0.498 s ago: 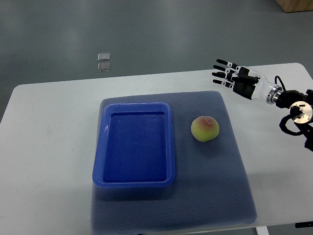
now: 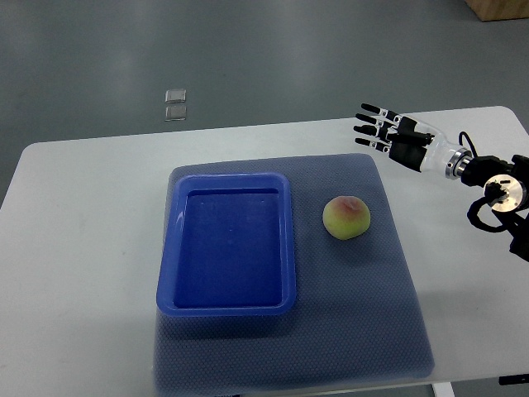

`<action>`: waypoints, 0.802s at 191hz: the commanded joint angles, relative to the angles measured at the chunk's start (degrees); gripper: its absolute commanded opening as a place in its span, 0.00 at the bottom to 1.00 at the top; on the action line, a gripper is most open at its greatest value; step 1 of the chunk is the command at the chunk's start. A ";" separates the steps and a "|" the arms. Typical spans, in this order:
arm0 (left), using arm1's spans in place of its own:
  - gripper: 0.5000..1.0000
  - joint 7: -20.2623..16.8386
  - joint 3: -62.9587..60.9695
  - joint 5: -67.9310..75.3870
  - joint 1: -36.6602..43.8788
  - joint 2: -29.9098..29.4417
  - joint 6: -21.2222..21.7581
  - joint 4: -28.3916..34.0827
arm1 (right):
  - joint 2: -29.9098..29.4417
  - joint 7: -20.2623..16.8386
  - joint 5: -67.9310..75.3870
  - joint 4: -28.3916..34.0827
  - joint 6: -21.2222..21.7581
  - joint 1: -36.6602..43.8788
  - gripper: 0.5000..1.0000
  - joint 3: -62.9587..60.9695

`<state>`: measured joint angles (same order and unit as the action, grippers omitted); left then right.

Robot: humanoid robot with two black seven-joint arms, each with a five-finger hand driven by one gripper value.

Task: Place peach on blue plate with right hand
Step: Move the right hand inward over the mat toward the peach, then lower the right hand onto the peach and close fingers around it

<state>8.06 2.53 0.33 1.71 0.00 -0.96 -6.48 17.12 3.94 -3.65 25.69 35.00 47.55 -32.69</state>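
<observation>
Seen steeply from above: a white table [image 2: 83,248] with rounded corners, carrying a dark blue-grey mesh mat [image 2: 364,331] across its middle. Beyond the table's far edge, at about 11 o'clock from picture centre, two small pale squares [image 2: 174,105] on the grey floor, one just behind the other.

On the mat's left half, a blue plate [image 2: 227,244], really a rectangular tray with raised rim, lying flat with its long side running 12 to 6 o'clock. Nothing inside it.

At 3 o'clock from the plate, near its right rim but apart from it, the peach [image 2: 346,217], yellow-green with a reddish blush on top, sitting on the mat and touched by nothing.

At about 1 o'clock from the peach, well apart from it, the right hand [image 2: 401,139], hovering over the mat's far right corner. Fingers [image 2: 370,129] straight and fanned out, pointing toward 9 o'clock, holding nothing. Behind it, a clear wrist section and black-and-silver arm joints with cables, entering from the picture's right edge.

At the top right corner, a sliver of brown box [image 2: 498,8].
</observation>
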 commanded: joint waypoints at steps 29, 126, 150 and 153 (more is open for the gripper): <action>1.00 -0.06 0.11 0.02 -0.65 0.00 -0.01 -0.03 | -0.24 0.46 -6.10 1.11 0.00 0.52 0.86 -0.09; 1.00 -0.06 0.02 0.02 -0.56 0.00 -0.01 -0.03 | 1.16 0.90 -27.20 8.50 0.00 4.39 0.85 -0.27; 1.00 -0.06 0.11 0.02 -0.56 0.00 -0.01 -0.03 | 4.50 1.86 -34.92 12.62 0.00 5.36 0.85 -0.09; 1.00 -0.06 0.11 0.02 -0.56 0.00 -0.01 -0.03 | 4.86 1.95 -35.90 12.98 0.00 5.36 0.85 -0.09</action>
<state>7.99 2.54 0.36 1.15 0.00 -0.96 -6.51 19.36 5.22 -32.98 35.46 35.01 52.39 -32.89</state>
